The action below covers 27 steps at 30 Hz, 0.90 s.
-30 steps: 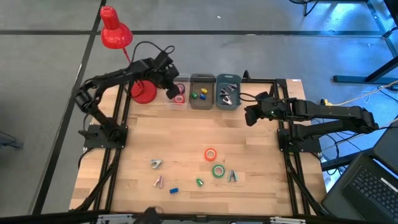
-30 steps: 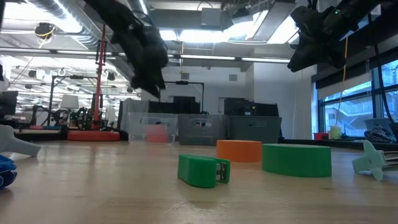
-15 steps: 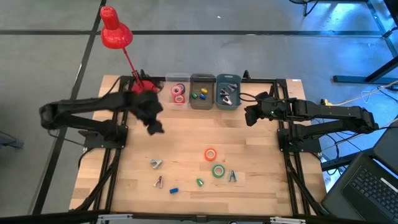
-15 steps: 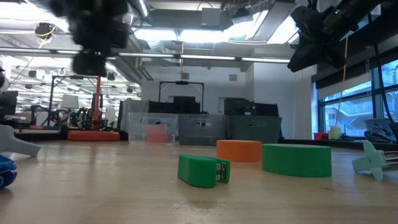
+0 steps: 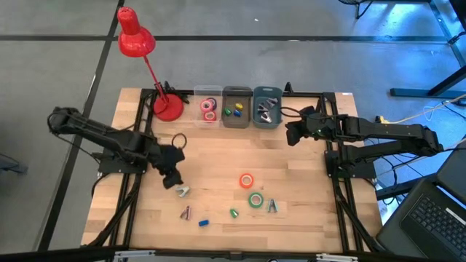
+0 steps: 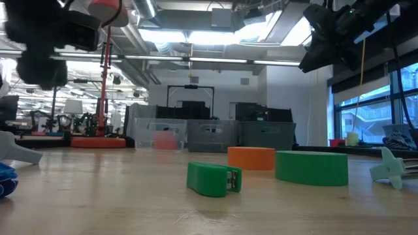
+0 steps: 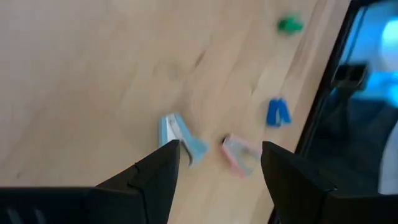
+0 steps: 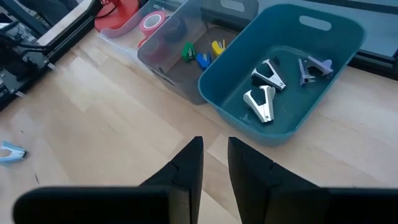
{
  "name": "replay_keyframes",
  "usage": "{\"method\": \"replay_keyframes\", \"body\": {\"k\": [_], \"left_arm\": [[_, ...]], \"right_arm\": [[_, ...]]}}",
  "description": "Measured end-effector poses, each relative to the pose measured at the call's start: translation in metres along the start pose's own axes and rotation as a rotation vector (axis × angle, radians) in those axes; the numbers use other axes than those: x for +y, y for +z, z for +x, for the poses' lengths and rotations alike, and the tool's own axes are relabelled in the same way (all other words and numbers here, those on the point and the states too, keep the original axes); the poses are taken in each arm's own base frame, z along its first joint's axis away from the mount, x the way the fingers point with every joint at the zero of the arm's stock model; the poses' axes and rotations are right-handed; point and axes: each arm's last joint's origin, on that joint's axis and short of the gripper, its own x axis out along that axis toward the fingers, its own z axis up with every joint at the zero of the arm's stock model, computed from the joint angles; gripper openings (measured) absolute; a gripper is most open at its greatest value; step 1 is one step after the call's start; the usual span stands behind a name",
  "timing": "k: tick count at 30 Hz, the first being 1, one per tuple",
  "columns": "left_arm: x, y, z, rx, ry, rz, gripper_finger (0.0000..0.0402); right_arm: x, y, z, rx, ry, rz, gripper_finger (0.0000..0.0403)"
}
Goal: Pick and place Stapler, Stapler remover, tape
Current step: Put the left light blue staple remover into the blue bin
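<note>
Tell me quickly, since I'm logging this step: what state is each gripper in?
Left gripper: open, empty, above a pale blue staple remover.
Right gripper: jaws nearly together, holding nothing, near the teal bin.

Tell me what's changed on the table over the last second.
The left gripper swung away from the clear bin at the back, toward the front, and now hovers with fingers open and empty over the pale blue staple remover. Nothing was picked up or dropped. The right gripper stayed beside the teal bin, and the orange tape and green tape haven't moved.
</note>
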Motion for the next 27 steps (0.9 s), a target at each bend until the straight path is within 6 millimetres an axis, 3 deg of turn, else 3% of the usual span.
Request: {"method": "replay_keyframes", "body": {"k": [8, 23, 27], "left_arm": [[-0.004, -0.011, 0.028, 0.121, 0.096, 0.065, 0.0214], [0.009, -0.013, 0.077, 0.231, 0.315, 0.103, 0.0214], [0.011, -0.013, 0.086, 0.251, 0.334, 0.097, 0.0192]], "right_arm": [[0.000, 0.000, 0.000, -0.003, 0.003, 0.002, 0.0076], [0.000, 0.000, 0.000, 0.000, 0.005, 0.003, 0.0076], [0.000, 0.000, 0.000, 0.000, 0.005, 0.003, 0.0076]]}}
